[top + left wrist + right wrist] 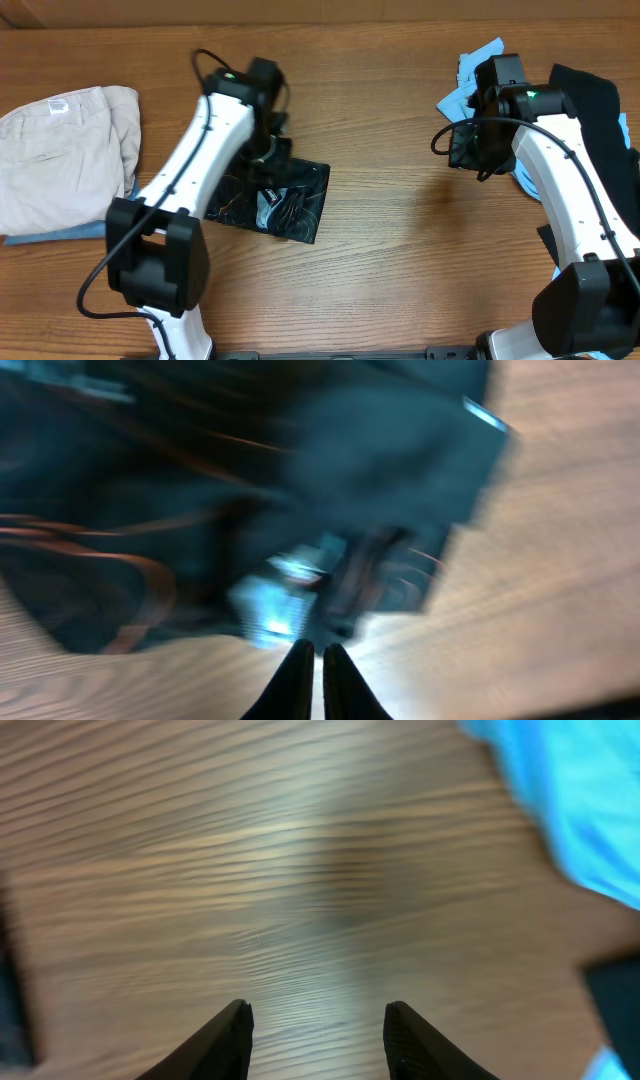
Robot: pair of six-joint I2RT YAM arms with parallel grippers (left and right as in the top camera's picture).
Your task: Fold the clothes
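The black jersey [285, 200] with white logos and orange lines lies folded into a small rectangle at the table's middle left. It fills the upper left of the blurred left wrist view [300, 490]. My left gripper [262, 150] hovers over its far edge; its fingers [318, 655] are shut and empty above the jersey. My right gripper [468, 140] is at the right, beside the light blue shirt, and its fingers [318, 1020] are open over bare wood.
Folded beige trousers [60, 150] on a blue garment lie at the far left. A light blue shirt [470, 85] and a plain black garment [590, 100] are piled at the right edge. The shirt also shows in the right wrist view [570, 800].
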